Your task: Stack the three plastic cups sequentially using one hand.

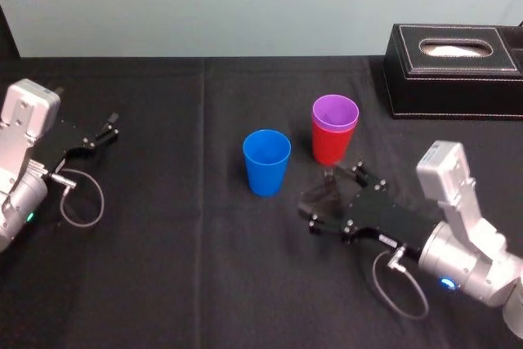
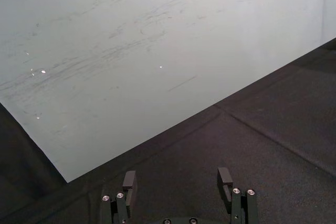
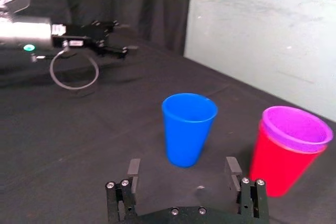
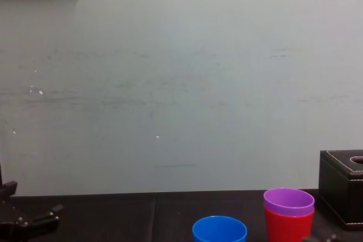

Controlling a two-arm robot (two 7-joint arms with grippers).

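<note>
The purple cup sits nested inside the red cup, upright on the black tablecloth near the black stitched tissue box. The blue cup stands upright alone, just left of that pair and not touching it. We find the right gripper low on the robot's side of the cups, facing them, jaws spread and empty. The left gripper is parked far left, fingers apart, holding nothing.
</note>
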